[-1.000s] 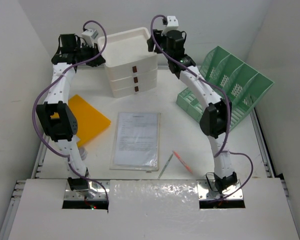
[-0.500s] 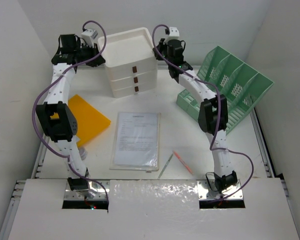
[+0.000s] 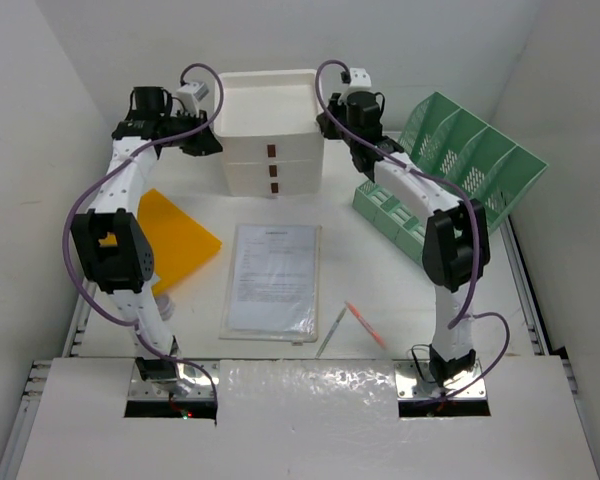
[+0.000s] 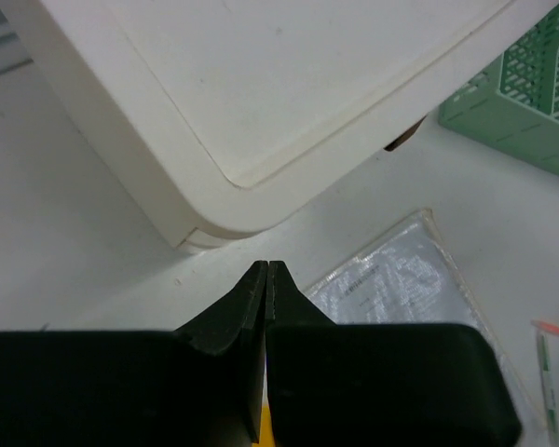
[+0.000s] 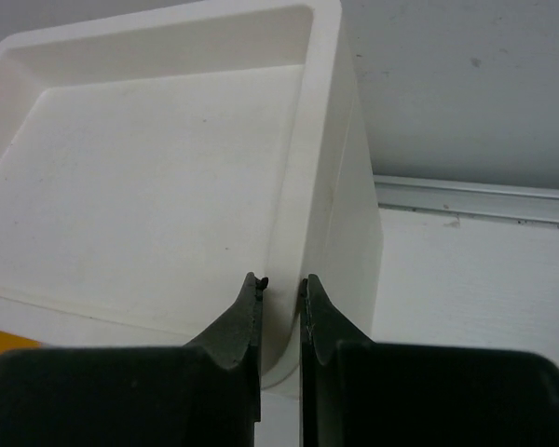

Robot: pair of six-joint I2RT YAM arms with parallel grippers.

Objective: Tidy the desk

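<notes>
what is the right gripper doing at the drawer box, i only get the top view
observer: the right wrist view shows the right gripper pinching the rim of the drawer box, with one finger inside the recessed top and one outside.
operator: and the left gripper, is it open
observer: no, the left wrist view shows the left gripper shut and empty, with its tips just short of the box's corner.

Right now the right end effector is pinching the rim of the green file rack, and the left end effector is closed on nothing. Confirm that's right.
One detail is wrong: the object. The right end effector is pinching the rim of the white drawer box, and the right wrist view shows that rim between its jaws. The rest holds: the left end effector is closed on nothing.
</notes>
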